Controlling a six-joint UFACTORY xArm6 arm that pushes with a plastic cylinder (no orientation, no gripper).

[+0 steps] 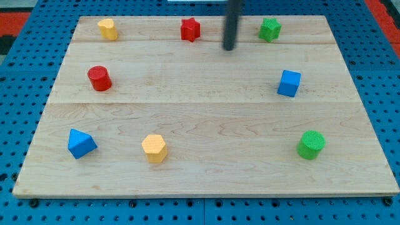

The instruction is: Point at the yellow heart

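Board [206, 125] | yellow heart [107, 29] top-left edge | my tip [229, 48] between red star [190, 29], green star [269, 29]

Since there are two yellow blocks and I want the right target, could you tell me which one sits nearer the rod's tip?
The yellow block at the view's top left is nearer my tip; the other yellow block, a hexagonal one, sits near the bottom edge.

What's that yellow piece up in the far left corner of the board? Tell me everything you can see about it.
That is the yellow heart, a small, solid-looking block with a matte yellow finish. It stands flat on the wooden board near the view's top left corner, its rounded lobes only roughly made out at this size. Nothing touches it: the red star sits well to its right, the red cylinder below it. My tip is far off, between the red star and the green star.
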